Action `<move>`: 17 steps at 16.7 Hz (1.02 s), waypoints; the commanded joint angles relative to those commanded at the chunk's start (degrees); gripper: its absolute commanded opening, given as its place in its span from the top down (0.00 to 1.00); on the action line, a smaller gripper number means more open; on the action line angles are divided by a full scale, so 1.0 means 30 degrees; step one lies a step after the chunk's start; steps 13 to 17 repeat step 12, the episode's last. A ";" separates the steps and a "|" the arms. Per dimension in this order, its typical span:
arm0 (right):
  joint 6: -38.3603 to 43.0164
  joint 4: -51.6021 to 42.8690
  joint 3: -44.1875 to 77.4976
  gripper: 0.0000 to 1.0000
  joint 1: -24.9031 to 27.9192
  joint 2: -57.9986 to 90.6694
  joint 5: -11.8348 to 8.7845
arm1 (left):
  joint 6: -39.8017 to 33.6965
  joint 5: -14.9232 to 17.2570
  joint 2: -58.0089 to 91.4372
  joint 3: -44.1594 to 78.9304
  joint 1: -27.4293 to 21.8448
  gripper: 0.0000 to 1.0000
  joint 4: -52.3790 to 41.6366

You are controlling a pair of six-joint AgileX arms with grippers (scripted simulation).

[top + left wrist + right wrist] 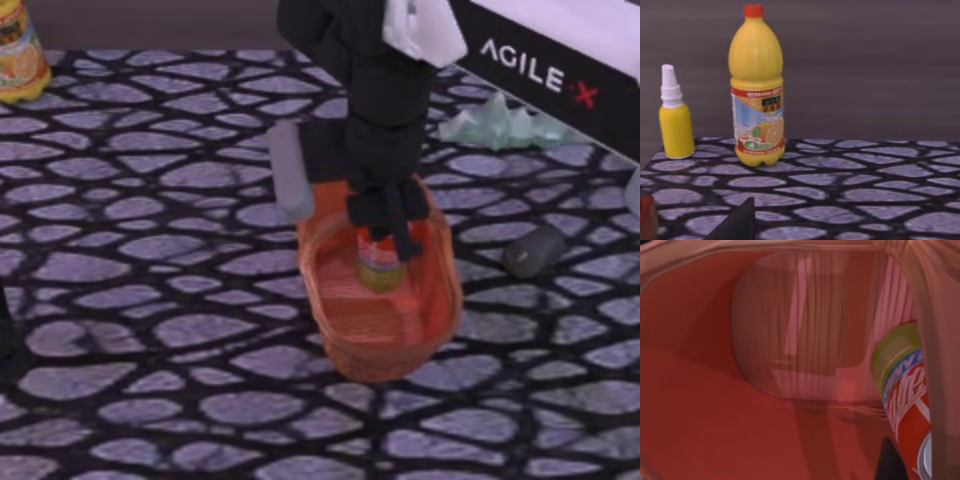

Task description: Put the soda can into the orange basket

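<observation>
1. The right arm reaches down from the upper centre of the top view, and the right gripper point(388, 232) hangs inside the mouth of the orange basket point(437, 318).
2. The soda can point(379, 262) stands upright inside the basket, toward its upper end, directly beneath the gripper. Its green lower band and red-and-white label are visible below the black fingers point(404, 236).
3. The fingers sit close on either side of the can's top; whether they are clamped on it or just clear of it cannot be told from these views.
4. In the right wrist view, the basket's red inner wall and paler ribbed floor fill the frame, and the soda can point(902, 400) lies at the lower right, with one dark fingertip point(887, 460) beside it.
5. The basket occupies the centre of the top view on the purple stone-patterned table point(130, 300).
6. Other items in the top view: an orange juice bottle point(18, 55) at the upper left corner, a pale green crumpled object point(495, 125) at the upper right, and a dark grey cylinder point(533, 251) right of the basket, apart from it.
7. The left wrist view shows the orange juice bottle point(756, 87) upright with a red cap, and a small yellow spray bottle point(675, 117) near it.
8. A black finger of the left gripper appears at the bottom of the left wrist view.
</observation>
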 joint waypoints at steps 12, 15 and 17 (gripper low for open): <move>-0.0688 -0.3714 0.3531 1.00 -0.0534 -0.0192 0.0004 | 0.0000 0.0000 0.0000 0.0000 0.0000 0.00 0.0000; -0.0688 -0.3714 0.3531 1.00 -0.0534 -0.0192 0.0004 | 0.0000 0.0000 0.0000 0.0000 0.0000 0.00 0.0000; -0.0688 -0.3714 0.3531 1.00 -0.0534 -0.0192 0.0004 | 0.0000 0.0000 0.0000 0.0000 0.0000 0.00 0.0000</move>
